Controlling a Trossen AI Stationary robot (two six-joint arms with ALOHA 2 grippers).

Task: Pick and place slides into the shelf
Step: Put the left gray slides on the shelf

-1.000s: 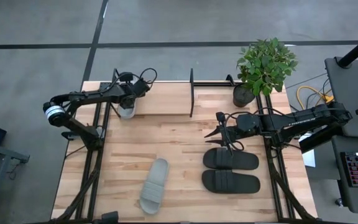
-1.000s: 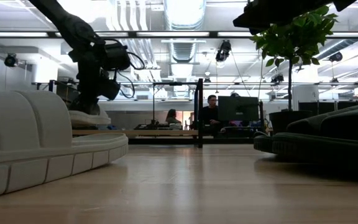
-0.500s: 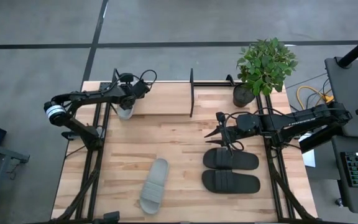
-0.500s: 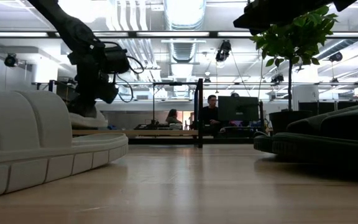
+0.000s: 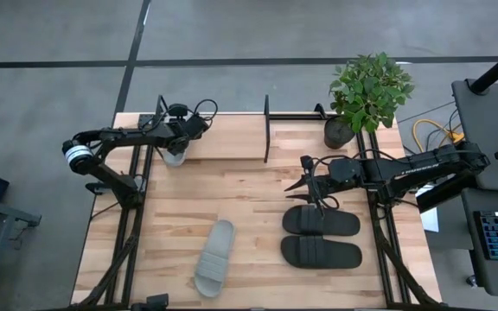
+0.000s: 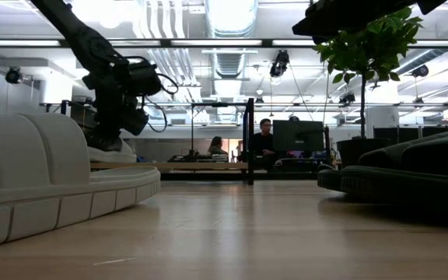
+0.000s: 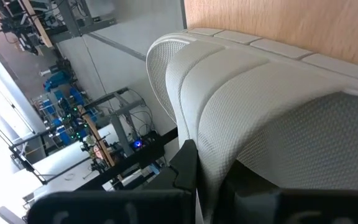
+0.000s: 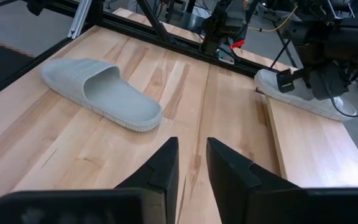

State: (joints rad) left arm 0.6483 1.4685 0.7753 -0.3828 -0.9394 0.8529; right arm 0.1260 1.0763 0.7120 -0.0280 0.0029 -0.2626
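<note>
At the table's far left, my left gripper (image 5: 176, 142) is shut on a light grey slide (image 5: 174, 155) at the left end of the shelf (image 5: 266, 130), over its wood board (image 5: 232, 142). The other light slide (image 5: 214, 257) lies sole-down on the table near the front. Two black slides (image 5: 321, 221) (image 5: 321, 252) lie side by side at the right. My right gripper (image 5: 306, 185) hangs open just beyond the farther black slide, with nothing between its fingers (image 8: 166, 163). My left gripper pinches the light slide's wide strap (image 7: 211, 140) between its two fingers (image 7: 185, 168), which come from the table's left side, slanting down. The sole lies along the shelf's board (image 8: 303, 134). I cannot tell whether it rests there or hangs just above.
A potted plant (image 5: 368, 86) stands at the far right corner by the shelf's right end. Black arm frames (image 5: 132, 233) run along both table sides. Bare wood lies between the near light slide and the shelf. People sit in the room behind (image 6: 264, 140).
My left gripper has rolled a little and sunk slightly with the light slide, which now sits lower and flatter over the shelf's board. It stays shut on the strap.
</note>
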